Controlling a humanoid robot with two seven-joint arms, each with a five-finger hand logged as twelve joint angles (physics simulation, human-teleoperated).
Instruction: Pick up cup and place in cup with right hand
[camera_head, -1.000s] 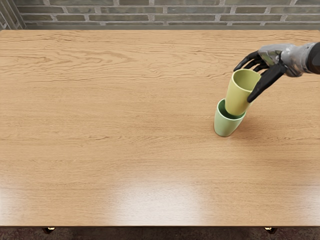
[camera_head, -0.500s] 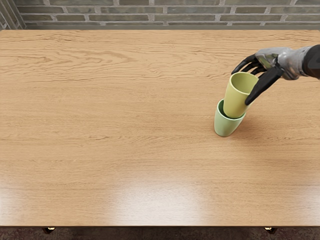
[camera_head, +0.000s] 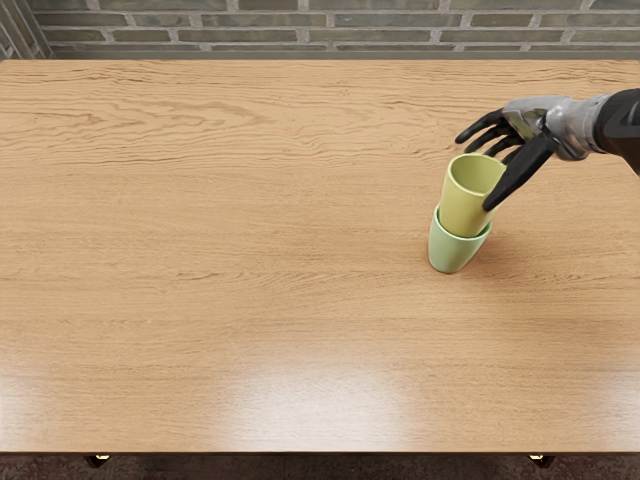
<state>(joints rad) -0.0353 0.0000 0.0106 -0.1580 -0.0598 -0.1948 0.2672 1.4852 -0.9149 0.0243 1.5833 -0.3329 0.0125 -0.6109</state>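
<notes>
Right hand: my right hand (camera_head: 530, 118) was in the upper right of the frame, just above and behind the cups, open rather wide.
Fingers: my black fingers (camera_head: 480, 128) reached leftward, spread and lightly bent, their tips apart from the yellow rim.
Thumb: my thumb (camera_head: 521, 174) slanted down and left across the right side of the yellow cup's rim; whether it touched, I could not tell.
Forearm: my dark forearm (camera_head: 620, 122) came in from the right edge, behind a silver wrist (camera_head: 577, 127).
Yellow cup: the yellow cup (camera_head: 464, 208) was right of centre, mouth up, its lower part inside the green one and its upper part standing above that rim.
Green cup: the pale green cup (camera_head: 451, 253) stood upright on the wood, around the yellow cup's base.
Table: the wooden table (camera_head: 240, 260) spread across most of the frame, with visible grain and pale glare near the bottom.
Wall: grey brick wall (camera_head: 300, 20) ran along the top.
</notes>
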